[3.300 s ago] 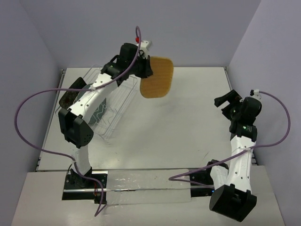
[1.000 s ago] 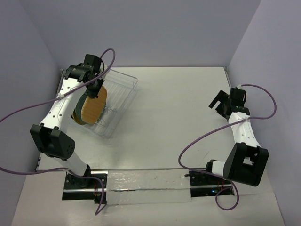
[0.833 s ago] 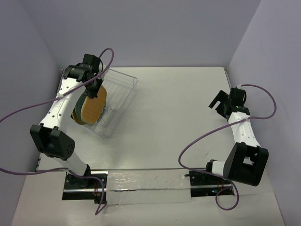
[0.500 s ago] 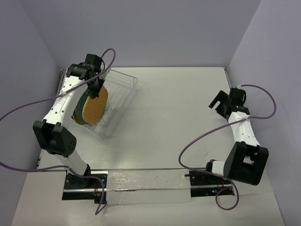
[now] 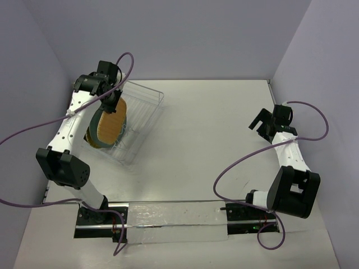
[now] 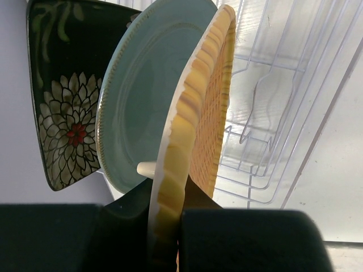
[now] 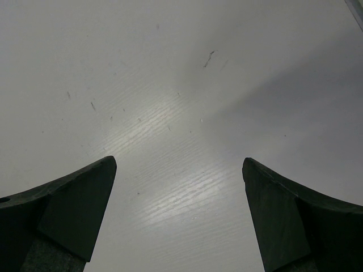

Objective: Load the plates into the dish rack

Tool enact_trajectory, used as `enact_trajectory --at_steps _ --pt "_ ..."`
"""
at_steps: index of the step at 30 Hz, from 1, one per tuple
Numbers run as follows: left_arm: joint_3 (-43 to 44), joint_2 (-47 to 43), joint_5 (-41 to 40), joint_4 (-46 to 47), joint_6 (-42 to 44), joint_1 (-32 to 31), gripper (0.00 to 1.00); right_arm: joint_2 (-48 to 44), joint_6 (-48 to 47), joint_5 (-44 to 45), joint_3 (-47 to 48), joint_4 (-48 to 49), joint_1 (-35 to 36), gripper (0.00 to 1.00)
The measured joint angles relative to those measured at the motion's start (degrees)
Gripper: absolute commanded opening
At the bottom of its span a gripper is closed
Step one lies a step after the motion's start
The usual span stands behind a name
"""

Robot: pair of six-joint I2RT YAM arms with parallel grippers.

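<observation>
The left claw (image 6: 167, 218) was pinched narrow on the rim of the orange-yellow woven plate (image 6: 212, 113), one finger on each face, and held it upright on edge inside the dish rack (image 6: 272, 113). Just behind that plate stood the teal-grey plate (image 6: 144, 102), also on edge and very close to it; I could not tell whether the two touched. Behind that leaned the black square plate (image 6: 65, 107), its white and red flowers facing out. The clear wire rack sat at the far left corner of the worktop (image 5: 213, 140), its slotted floor bare on the side away from the plates. Over by the right edge of the worktop, well apart from the rack, the right claw (image 7: 177, 170) hung spread wide over bare surface with nothing between its fingers.
</observation>
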Motion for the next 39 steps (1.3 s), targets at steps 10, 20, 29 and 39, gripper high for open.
enact_trajectory --at_steps 10,20,29,39 --pt "-3.02 -0.01 0.02 0.35 -0.32 -0.09 0.02 0.0 0.0 0.0 0.0 0.0 0.0 1.0" --pt "-3.35 0.47 -4.05 -0.06 -4.23 -2.44 0.03 -0.16 0.0 0.09 0.0 0.0 0.0 1.0" --pt "-0.9 3.09 -8.5 -2.06 -6.01 -5.58 0.08 -0.17 0.0 0.13 0.0 0.0 0.0 1.0" --pt "4.0 6.96 -14.88 -4.14 -9.61 -10.08 0.03 -0.17 0.0 0.22 0.0 0.0 0.0 1.0"
